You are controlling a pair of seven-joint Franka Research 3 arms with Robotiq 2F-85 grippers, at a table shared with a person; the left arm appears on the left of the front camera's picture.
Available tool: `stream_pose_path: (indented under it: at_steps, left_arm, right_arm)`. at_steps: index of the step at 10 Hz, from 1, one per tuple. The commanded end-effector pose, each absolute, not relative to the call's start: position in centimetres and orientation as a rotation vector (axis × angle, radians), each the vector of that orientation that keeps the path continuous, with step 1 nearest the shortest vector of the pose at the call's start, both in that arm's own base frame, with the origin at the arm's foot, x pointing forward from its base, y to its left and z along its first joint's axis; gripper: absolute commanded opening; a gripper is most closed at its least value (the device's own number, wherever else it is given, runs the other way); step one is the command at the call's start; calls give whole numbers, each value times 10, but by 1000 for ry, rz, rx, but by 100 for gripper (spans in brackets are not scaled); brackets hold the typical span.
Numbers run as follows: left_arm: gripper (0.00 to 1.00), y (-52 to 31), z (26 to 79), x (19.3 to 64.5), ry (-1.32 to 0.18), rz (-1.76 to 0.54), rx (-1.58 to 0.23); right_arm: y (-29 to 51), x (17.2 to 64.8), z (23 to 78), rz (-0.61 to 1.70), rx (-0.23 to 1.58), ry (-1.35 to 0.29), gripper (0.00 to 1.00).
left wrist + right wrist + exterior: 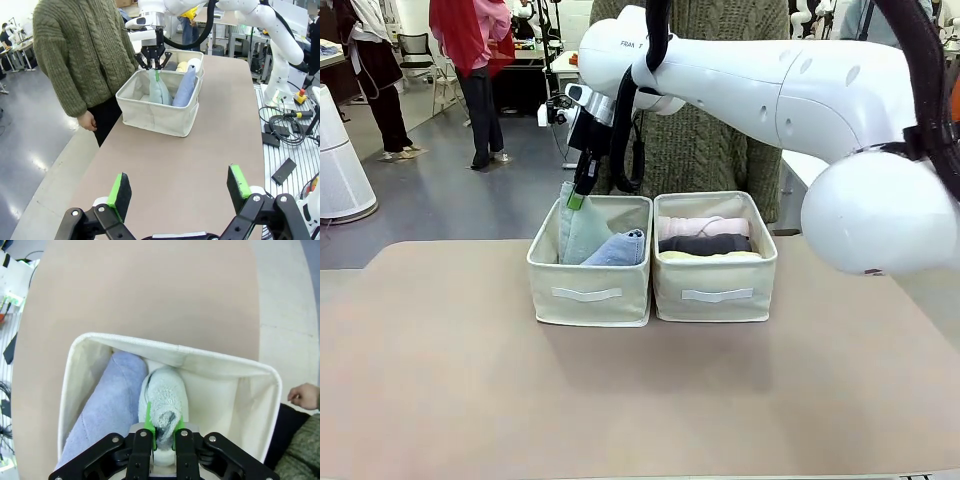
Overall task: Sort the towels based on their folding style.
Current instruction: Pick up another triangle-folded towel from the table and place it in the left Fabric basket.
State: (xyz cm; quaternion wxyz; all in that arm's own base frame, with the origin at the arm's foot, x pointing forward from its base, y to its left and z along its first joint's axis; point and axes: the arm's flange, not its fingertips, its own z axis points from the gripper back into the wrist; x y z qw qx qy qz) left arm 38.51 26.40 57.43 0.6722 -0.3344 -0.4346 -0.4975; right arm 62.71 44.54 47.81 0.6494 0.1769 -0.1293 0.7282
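Observation:
My right gripper (577,199) reaches across to the left cream bin (588,290) and is shut on the tip of the grey-green cone towel (582,232), which stands inside it. In the right wrist view the pads (148,421) pinch that towel's top (163,405), with the pale blue cone towel (107,405) leaning beside it. The right bin (715,290) holds rolled towels: pink (703,226), dark grey (705,244) and yellow (710,256). My left gripper (180,192) hangs open over bare table, well short of the bins (160,112).
A person in a green knit sweater (705,140) stands at the far edge behind the bins, one hand (90,120) hanging by the table's side. The brown tabletop (620,400) in front of the bins is free. Cables and another arm's base (285,90) lie off the table.

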Motion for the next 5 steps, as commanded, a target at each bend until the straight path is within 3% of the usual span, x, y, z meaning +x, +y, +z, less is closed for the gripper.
stream_pose_path:
  at_steps: [1,5]
  left_arm:
    - [100,265,574,382,-977,-1135,-751]
    - [100,265,574,382,-977,-1135,-751]
  right_arm:
    - [461,642,485,1638,438,-301,15]
    - [464,639,478,1610,438,-322,15]
